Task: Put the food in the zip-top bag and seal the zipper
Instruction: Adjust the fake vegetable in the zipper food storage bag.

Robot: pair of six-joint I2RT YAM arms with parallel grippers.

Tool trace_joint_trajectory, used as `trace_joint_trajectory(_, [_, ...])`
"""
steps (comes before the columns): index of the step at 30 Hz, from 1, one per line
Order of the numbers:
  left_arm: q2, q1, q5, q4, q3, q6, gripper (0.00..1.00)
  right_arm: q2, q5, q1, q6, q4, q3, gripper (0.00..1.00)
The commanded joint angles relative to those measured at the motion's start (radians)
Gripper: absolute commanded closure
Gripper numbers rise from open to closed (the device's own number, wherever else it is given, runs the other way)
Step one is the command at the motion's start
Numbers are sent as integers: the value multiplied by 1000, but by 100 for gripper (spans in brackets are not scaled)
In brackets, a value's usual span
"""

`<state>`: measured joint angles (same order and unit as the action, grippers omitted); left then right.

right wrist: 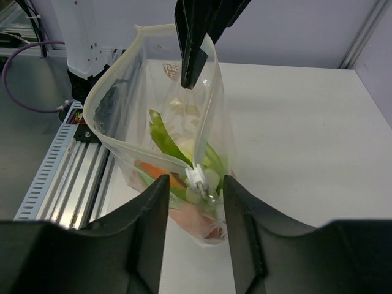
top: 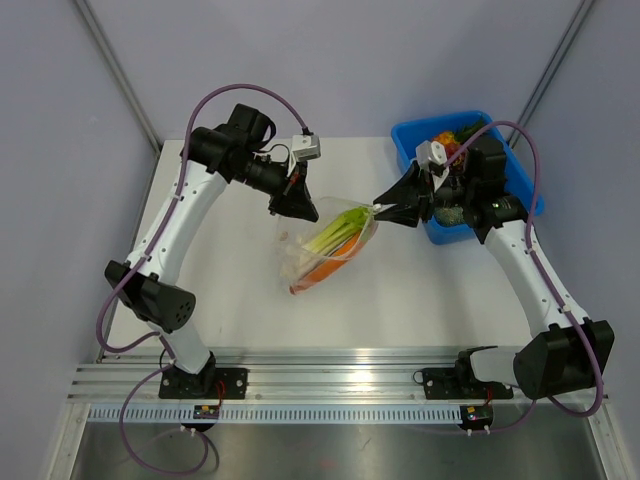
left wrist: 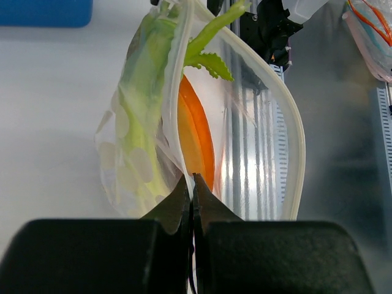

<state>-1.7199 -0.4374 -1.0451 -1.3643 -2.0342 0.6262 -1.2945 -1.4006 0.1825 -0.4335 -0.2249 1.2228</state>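
Left gripper (left wrist: 191, 187) clenched on bag (left wrist: 260, 159) rim, mid-table (top: 430, 300). Right gripper (right wrist: 195, 191) released, fingers straddling bag's far end, white slider (right wrist: 197, 176) between them. Celery (left wrist: 147, 92) and orange vegetable (left wrist: 197, 138) inside bag. Zipper (left wrist: 296, 141) gaping.

zip-top bag (left wrist: 128, 165): clear, white round dots | celery (top: 336, 232): pale green | long produce (left wrist: 197, 144): orange | bin (top: 412, 138): blue
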Motion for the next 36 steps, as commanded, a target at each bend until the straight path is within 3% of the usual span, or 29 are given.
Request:
trace_joint_trajectory(1, [6, 5, -58, 8, -41, 3, 100, 12, -15, 9, 22, 38, 30, 58])
trace_joint_trajectory(6, [5, 5, -47, 17, -35, -8, 100, 12, 0, 9, 53, 62, 18, 88])
trace_joint_trajectory(7, [5, 5, -44, 22, -31, -16, 100, 15, 5, 9, 55, 64, 17, 100])
trace_joint_trajectory(8, [8, 5, -26, 46, -26, -41, 90, 20, 24, 9, 62, 65, 15, 100])
trace_joint_trajectory(10, [20, 8, 0, 95, 5, -92, 56, 34, 66, 9, 87, 81, 0, 100])
trace_joint_trajectory(11, [26, 11, 19, 137, 14, -132, 27, 38, 145, 9, 140, 107, -8, 100])
trace_joint_trajectory(15, [63, 16, 98, 256, 35, -256, 8, 44, 297, 9, 262, 131, -40, 100])
trace_joint_trajectory(17, [86, 14, 175, 341, 37, -356, 8, 37, 330, 15, 329, 154, -49, 100])
trace_joint_trajectory(19, [100, -3, 201, 407, 55, -429, 16, 32, 347, 31, 351, 180, -75, 100])
trace_joint_trajectory(22, [128, -67, 270, 655, 177, -626, 33, 40, 359, 49, 354, 250, -129, 100])
trace_joint_trajectory(25, [137, -133, 416, 844, 254, -803, 39, 54, 370, 55, 357, 272, -163, 100])
trace_joint_trajectory(28, [135, -141, 438, 963, 308, -931, 41, 61, 367, 57, 348, 254, -169, 100])
trace_joint_trajectory(32, [138, -149, 485, 1053, 379, -1030, 44, 67, 356, 58, 345, 248, -174, 100])
trace_joint_trajectory(36, [117, -150, 510, 1065, 413, -1091, 59, 69, 357, 60, 348, 248, -178, 100])
